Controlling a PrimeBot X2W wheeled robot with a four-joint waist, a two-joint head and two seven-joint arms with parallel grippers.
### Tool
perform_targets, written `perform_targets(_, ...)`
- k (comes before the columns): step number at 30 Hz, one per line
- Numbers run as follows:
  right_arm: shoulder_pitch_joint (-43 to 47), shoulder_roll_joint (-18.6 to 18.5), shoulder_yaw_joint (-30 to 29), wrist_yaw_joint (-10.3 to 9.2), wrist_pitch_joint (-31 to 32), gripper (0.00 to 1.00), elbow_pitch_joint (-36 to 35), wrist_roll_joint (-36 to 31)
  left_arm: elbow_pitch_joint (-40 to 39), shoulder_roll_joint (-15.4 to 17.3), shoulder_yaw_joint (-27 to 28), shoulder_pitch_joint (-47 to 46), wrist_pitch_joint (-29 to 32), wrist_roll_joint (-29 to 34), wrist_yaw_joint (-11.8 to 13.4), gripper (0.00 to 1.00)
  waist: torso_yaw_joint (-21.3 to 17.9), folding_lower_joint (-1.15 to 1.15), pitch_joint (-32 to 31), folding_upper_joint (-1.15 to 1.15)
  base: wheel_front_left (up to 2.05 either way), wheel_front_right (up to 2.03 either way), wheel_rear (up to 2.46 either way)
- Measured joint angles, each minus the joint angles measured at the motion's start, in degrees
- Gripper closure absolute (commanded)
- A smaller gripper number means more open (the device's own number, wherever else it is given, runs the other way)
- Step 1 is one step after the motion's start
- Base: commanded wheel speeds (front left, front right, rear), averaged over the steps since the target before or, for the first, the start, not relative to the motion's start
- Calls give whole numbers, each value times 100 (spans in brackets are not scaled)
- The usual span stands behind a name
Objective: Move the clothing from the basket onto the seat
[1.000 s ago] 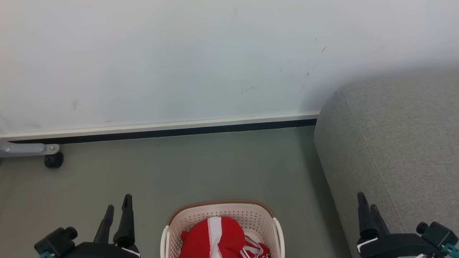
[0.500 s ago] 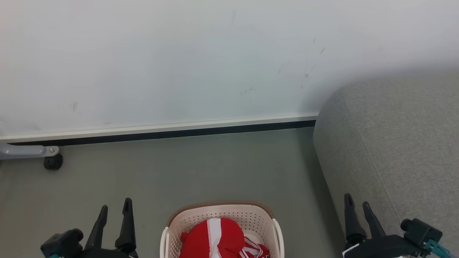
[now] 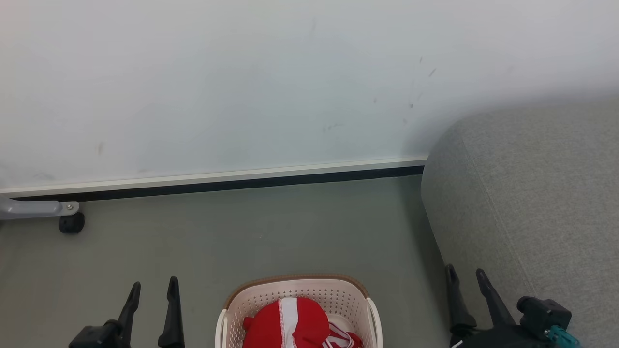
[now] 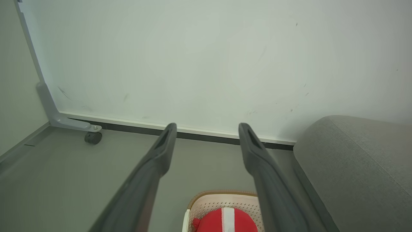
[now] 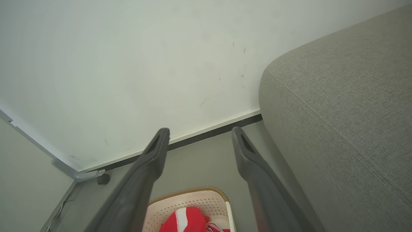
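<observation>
Just one basket with clothing, one seat; left hand and right hand both open

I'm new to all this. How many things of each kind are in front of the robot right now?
robot hands: 2, the left hand and the right hand, both open
basket: 1
red clothing, one heap in the basket: 1 (separate garments cannot be counted)
sofa: 1
caster wheel: 1
total: 6
</observation>
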Motion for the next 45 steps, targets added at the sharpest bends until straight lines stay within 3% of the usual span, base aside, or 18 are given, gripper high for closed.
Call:
perform_targets(19, 88, -108, 482, -152, -402, 0, -24, -1406, -180, 86, -71, 236, -383, 1360, 145, 0, -30, 0, -33, 0, 0, 0, 0)
perform_targets(45, 93, -103, 448, -143, -403, 0, -15, -1407, -164, 47, -3, 237, -383, 1359, 51, 0, -30, 0, 46, 0, 0, 0, 0)
